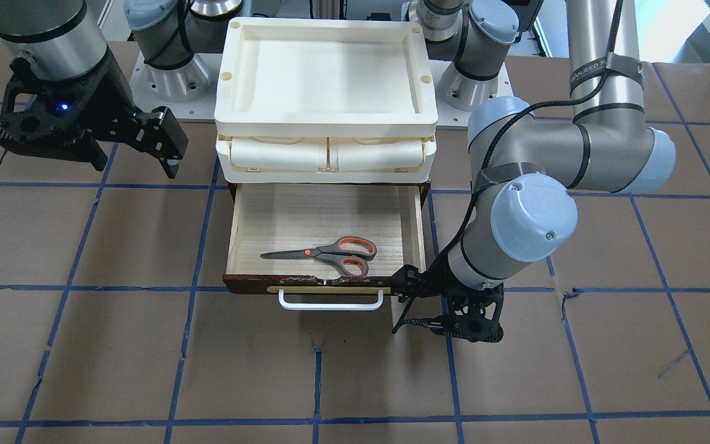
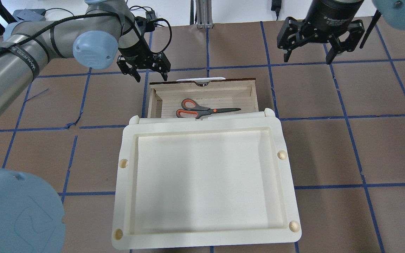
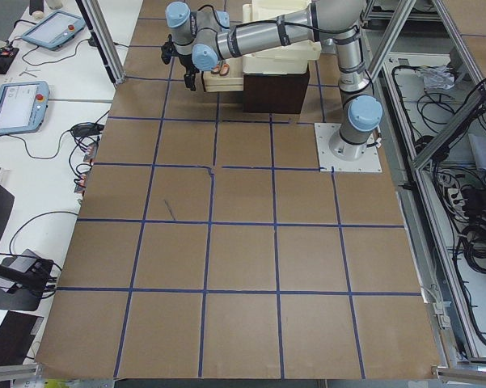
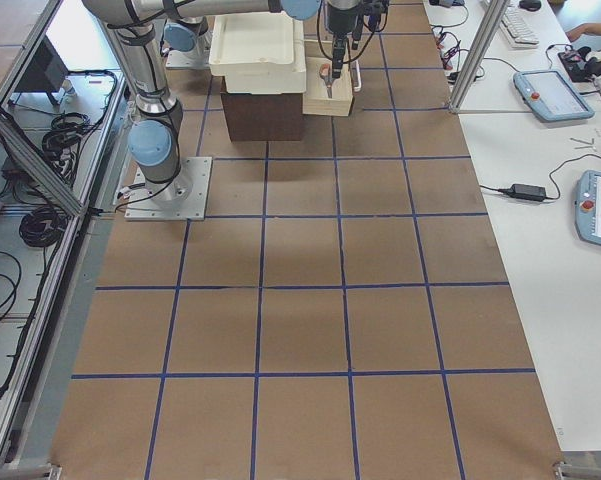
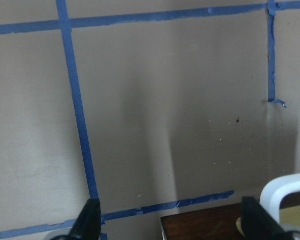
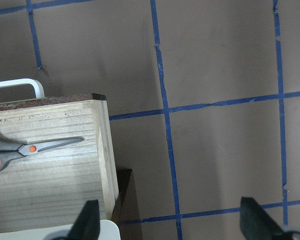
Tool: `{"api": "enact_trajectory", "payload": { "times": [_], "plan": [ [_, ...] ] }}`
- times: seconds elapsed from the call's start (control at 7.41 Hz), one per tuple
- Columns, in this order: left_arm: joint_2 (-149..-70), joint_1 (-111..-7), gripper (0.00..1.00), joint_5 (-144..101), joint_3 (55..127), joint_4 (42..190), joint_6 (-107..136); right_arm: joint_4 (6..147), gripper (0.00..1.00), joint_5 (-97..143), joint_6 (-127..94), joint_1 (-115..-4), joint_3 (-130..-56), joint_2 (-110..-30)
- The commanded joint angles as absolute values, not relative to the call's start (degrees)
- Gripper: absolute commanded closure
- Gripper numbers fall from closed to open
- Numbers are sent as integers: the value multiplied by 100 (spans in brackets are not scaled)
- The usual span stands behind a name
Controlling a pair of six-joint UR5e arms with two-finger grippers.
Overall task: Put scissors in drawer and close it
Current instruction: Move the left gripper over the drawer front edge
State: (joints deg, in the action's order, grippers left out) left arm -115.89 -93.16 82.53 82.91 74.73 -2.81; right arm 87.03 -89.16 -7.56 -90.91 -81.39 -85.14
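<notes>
The scissors (image 1: 330, 251) lie flat on the pale floor of the open drawer (image 1: 306, 209), toward its front, blades pointing to the frame's left in the front-facing view. Closing the drawer looks like the only step left.

The left claw (image 2: 150, 75) hangs low with its fingers spread wide and nothing in them. In the overhead view it sits just off the upper-left corner of the drawer's dark front, beside the end of the white bar handle (image 1: 330, 303).

Pushing from that corner would likely skew the drawer on its runners. The claw should move along toward the handle's middle, then press the front squarely in under the cream tray unit (image 1: 327, 120), slowly, so the scissors do not slide.

The right claw (image 2: 307, 56) hovers wide and empty at the overhead view's upper right, well apart over the counter (image 1: 114, 345).
</notes>
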Motion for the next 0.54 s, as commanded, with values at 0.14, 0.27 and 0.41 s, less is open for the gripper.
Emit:
{"api": "enact_trajectory", "payload": {
  "times": [0.14, 0.27, 0.41],
  "plan": [
    [-11470, -9316, 0, 8253, 8314, 7786, -272, 8710, 0, -8921, -756, -9105, -8139, -8517],
    [-11418, -9316, 0, 8244, 8349, 7848, -272, 8701, 0, -8921, -756, -9088, -8139, -8517],
    [-11400, -9316, 0, 8244, 8445, 7849, -272, 8719, 0, -8912, -756, -9105, -8139, -8517]
  ]
}}
